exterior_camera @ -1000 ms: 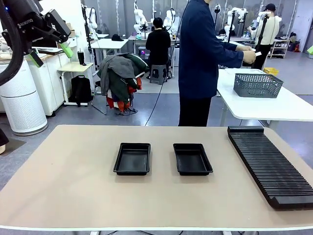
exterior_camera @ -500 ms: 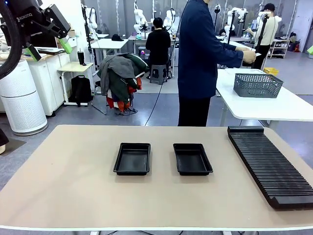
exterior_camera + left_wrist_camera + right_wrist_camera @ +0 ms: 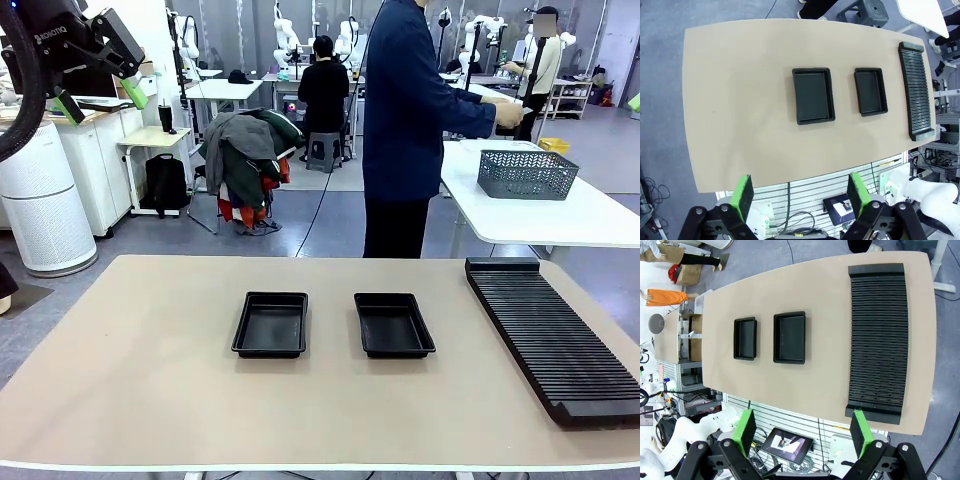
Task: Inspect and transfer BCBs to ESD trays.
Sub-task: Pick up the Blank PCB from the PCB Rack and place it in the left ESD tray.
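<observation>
Two empty ESD trays lie side by side mid-table, the left tray and the right tray; from above they are the larger-looking tray and the smaller-looking tray, and in the right wrist view one tray beside the other tray. No BCBs are in view. My left gripper hangs high at the upper left, open and empty, far above the table; its own gripper shows wide jaws. My right gripper is also open and empty, high over the table.
A long black ribbed rack runs along the table's right side. A person in dark blue stands at the far edge, turned toward a white side table with a grey mesh basket. The tan table has broad bare room at left.
My left gripper has stayed almost still. The trays, rack and person have hardly moved.
</observation>
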`<state>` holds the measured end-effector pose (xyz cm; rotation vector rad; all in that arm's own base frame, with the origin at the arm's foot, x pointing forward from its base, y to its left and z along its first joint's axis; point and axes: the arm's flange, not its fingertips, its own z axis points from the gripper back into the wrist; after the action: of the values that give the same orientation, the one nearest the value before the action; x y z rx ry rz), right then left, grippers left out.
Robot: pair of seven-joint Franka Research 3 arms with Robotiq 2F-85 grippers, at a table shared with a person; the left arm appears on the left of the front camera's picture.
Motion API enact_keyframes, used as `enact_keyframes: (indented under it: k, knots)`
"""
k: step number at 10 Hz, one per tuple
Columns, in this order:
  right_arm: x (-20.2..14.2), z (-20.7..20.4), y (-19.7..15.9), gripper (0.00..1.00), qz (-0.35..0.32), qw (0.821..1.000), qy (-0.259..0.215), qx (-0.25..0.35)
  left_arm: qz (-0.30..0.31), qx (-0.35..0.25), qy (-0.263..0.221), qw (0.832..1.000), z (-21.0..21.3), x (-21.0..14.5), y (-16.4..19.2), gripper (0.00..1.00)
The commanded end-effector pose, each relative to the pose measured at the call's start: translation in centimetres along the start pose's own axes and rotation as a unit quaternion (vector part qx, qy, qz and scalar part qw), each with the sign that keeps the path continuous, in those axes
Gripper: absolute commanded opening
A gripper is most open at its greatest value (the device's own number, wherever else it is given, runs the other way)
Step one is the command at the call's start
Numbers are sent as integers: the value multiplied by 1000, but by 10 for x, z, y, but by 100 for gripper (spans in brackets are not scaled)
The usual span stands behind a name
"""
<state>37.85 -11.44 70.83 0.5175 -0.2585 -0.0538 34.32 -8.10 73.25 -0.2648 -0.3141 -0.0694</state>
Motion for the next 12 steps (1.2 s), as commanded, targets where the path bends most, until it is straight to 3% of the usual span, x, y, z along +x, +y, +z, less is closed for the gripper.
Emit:
enact_keyframes:
  k: [1, 12]
  knots:
    - [0, -1, 0, 100, 0, 1000, 1, 0, 0, 0, -1, 1000, 0, 0, 0, 100]
    - [0, -1, 0, 100, 0, 1000, 1, 0, 0, 0, -1, 1000, 0, 0, 0, 100]
